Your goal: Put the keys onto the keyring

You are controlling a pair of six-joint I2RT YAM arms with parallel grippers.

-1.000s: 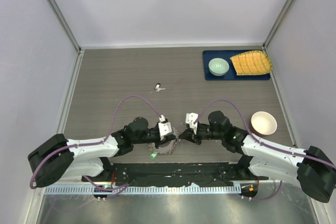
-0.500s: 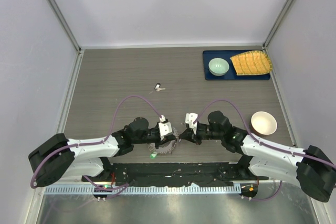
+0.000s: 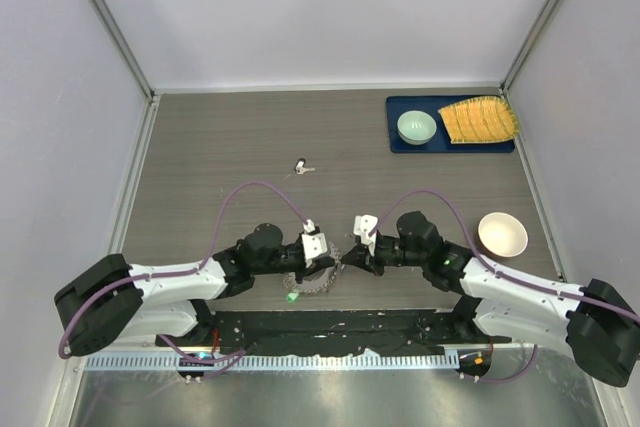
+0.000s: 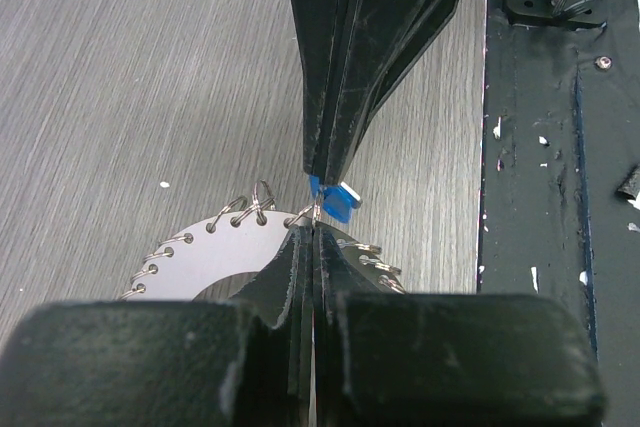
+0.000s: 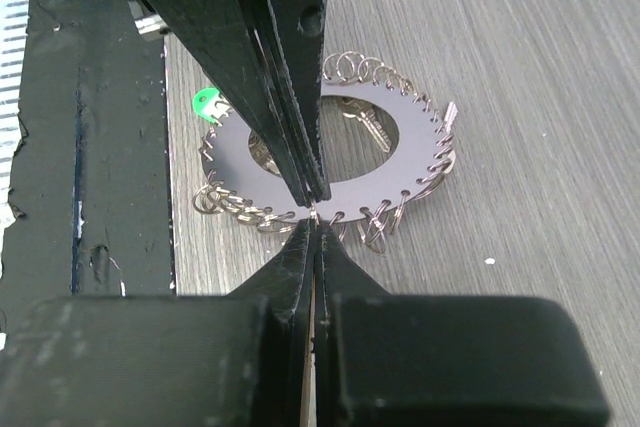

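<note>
Top external view: the wood-grain table [image 3: 230, 147] fills the middle of the frame, with the left arm [image 3: 180, 282] and right arm [image 3: 500, 287] reaching in from its near edge and meeting at the keyring [image 3: 315, 282]. Far beyond the keyring and to its right lies a navy tray [image 3: 450, 147] holding a pale green bowl [image 3: 417, 127] and a ridged yellow piece [image 3: 480, 119]. A white bowl [image 3: 502, 234] stands well to the right of the keyring, level with the right arm's wrist.

The keyring is a flat grey disc with a round hole, its rim strung with small wire loops [image 5: 400, 172]. It is held above the table just in front of the black mat between the arm bases. The left gripper [image 3: 335, 265] has its jaws pressed together, pinching the keyring's rim at its right side [image 4: 312, 232]. The right gripper [image 3: 345, 263] meets it tip to tip there, jaws also closed [image 5: 315, 222].

A green key [image 5: 208, 104] sits at the keyring's near-left rim. The blue key [image 4: 332, 202] shows right at the right gripper's tips and seems to be nipped between them, though the left wrist view hides the contact. A bare silver key [image 5: 372, 132] lies inside the keyring's hole. Another small key [image 3: 302, 165] rests alone on the table, well beyond the keyring.
</note>
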